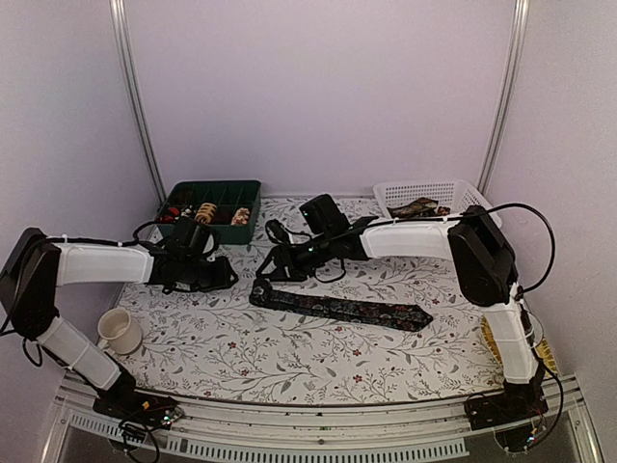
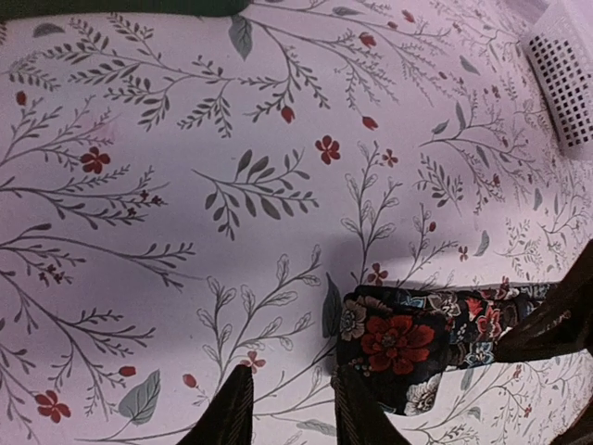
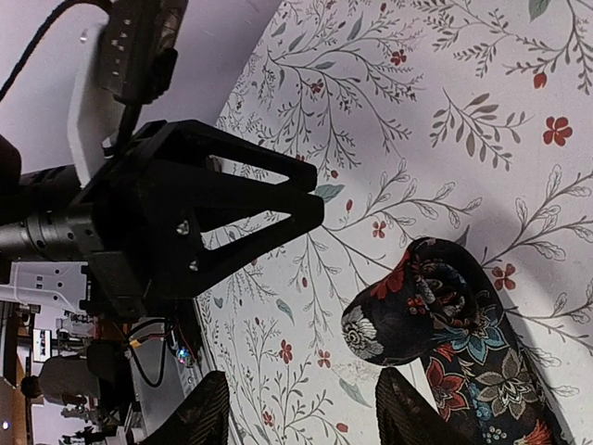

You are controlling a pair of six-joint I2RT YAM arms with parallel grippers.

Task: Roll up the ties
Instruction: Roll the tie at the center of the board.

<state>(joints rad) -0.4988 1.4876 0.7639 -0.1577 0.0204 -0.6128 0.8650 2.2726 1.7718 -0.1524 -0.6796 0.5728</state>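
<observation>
While tray (image 1: 207, 232), basket (image 1: 424, 186) and mug (image 1: 120, 331) stand clear, the tie (image 1: 337, 309) lies across the worktop (image 1: 289, 362), curled end leftward beside left pincer (image 2: 292, 385) and right pincer (image 3: 306, 385), both parted, empty.

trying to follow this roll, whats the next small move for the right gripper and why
Probably ease the right gripper forward and close it on the curled end of the tie. Only that end is turned over, the rest lies flat on the table, and the curl sits just ahead of the open jaws. The left gripper holds nothing.
</observation>
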